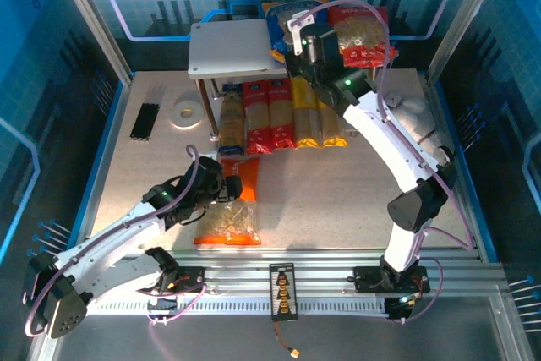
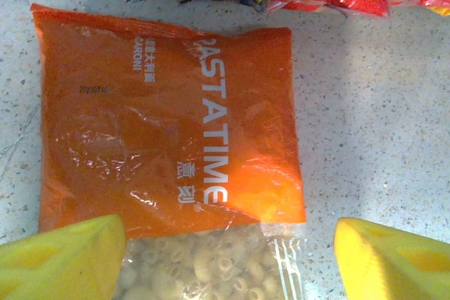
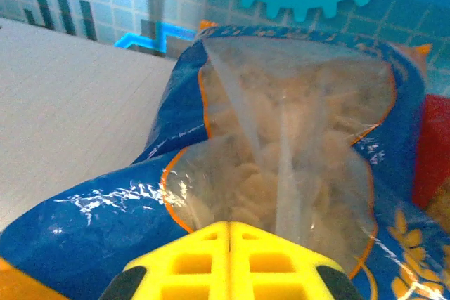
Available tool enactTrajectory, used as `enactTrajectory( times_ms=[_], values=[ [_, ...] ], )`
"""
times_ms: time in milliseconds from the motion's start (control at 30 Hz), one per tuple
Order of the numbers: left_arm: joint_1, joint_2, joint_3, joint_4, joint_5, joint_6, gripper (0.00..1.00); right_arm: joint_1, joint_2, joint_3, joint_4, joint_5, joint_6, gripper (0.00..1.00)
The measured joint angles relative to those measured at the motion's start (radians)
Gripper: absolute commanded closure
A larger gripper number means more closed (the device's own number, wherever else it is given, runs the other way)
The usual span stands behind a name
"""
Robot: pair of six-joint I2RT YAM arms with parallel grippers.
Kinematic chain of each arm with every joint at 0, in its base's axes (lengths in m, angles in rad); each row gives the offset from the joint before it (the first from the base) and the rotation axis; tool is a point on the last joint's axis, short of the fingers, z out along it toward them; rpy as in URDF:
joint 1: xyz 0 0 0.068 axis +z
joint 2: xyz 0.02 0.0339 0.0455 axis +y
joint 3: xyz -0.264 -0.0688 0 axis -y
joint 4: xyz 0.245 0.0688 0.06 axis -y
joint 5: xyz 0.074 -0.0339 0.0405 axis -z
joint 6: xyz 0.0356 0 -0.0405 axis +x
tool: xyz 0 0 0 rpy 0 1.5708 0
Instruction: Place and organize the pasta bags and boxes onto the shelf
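We enter the containers first. One orange pillow-shaped plastic pasta bag [image 2: 169, 117] lies flat on the speckled grey worktop [image 2: 365, 138], near the front and just in front of the shelf. Its clear window holds short curled pale pasta, and the picture edge cuts off the lower part of the window. Above it we note the left claw [image 2: 228, 272], released, its yellow fingers [image 2: 63, 258] spread wide to either side of that window and gripping nothing.

One blue pillow-shaped plastic pasta bag [image 3: 295, 138] sits near the middle of the top board of the two-tier white-grey shelf [image 1: 228, 48]. Its window is full of pale pasta pieces, which we see only blurred through creased film. The right claw [image 3: 228, 258] is clenched, its fingers pressed together on a fold at the near end of this bag.

One red plastic pasta bag [image 1: 363, 35] with a clear window lies just right of the blue one. The right arm crosses in front of it, so we cannot tell what it rests on.

Five long spaghetti packs lie touching in a row under the top board, sticking out at its front: one blue-and-tan pack [image 1: 232, 120], two red packs [image 1: 267, 114], two yellow packs [image 1: 317, 112]. Their far ends are hidden beneath the board and the arm. We cannot make out whether they lie on a lower board or on the worktop.

Left of the shelf, on the worktop, we list thin black sticks [image 1: 145, 120] and a white ring [image 1: 183, 113].
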Motion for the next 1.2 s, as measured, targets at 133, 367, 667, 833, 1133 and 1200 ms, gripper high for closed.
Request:
enactTrajectory(
  times_ms=[133, 367, 667, 833, 1133, 1200],
  values=[
    [0.0, -0.002, -0.018, 0.0, -0.003, -0.008, 0.21, -0.001, -0.028, -0.048, 0.018, -0.027, 0.015, 0.94],
    [0.0, -0.007, -0.045, -0.007, -0.004, -0.032, 0.21, -0.018, -0.07, -0.105, 0.026, -0.135, 0.069, 0.52],
    [0.0, -0.034, -0.084, -0.021, -0.007, -0.054, 0.21, -0.056, -0.294, -0.303, 0.118, -0.274, 0.146, 0.23],
    [-0.003, -0.023, -0.112, -0.022, -0.008, -0.081, 0.14, -0.046, -0.619, -0.526, 0.197, -0.294, 0.185, 0.17],
    [-0.048, 0.12, -0.135, 0.019, -0.012, -0.134, 0.11, 0.021, -1.075, -0.996, 0.207, -0.303, 0.32, 0.17],
    [-0.054, 0.16, -0.134, 0.026, -0.018, -0.142, 0.08, 0.026, -1.096, -1.045, 0.167, -0.301, 0.341, 0.17]
  ],
)
